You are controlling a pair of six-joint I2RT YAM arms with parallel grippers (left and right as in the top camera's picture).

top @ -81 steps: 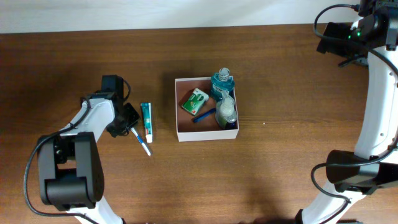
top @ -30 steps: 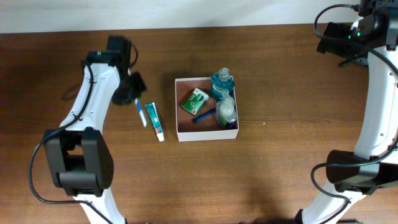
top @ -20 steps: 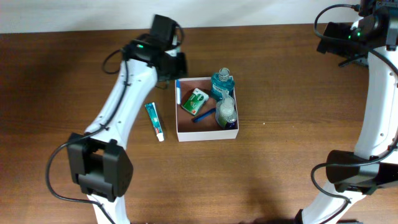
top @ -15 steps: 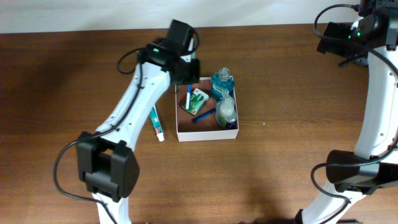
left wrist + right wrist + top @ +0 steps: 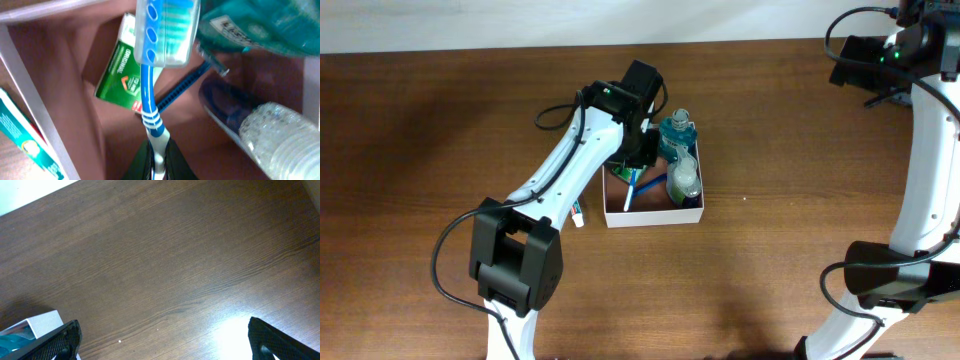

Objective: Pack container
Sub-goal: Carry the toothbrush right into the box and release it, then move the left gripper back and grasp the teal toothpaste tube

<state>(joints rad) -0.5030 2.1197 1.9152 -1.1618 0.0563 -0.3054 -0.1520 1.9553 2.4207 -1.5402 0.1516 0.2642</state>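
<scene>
The container is a white-walled box with a pinkish-brown inside, at the table's middle. In it lie a teal mouthwash bottle, a clear bottle and a green packet. My left gripper is over the box, shut on the handle of a blue and white toothbrush. In the left wrist view the jaws pinch the handle and the toothbrush points down into the box, over the packet and a blue razor. My right gripper is open and empty, far off at the back right.
A teal and white toothpaste tube lies on the table just left of the box, partly under my left arm; it also shows in the left wrist view. The box's white wall stands between it and the toothbrush.
My left arm has swung right from the table's left side, carrying the toothbrush over the box wall and down inside. The toothpaste tube shifted slightly. The right arm has not moved.
</scene>
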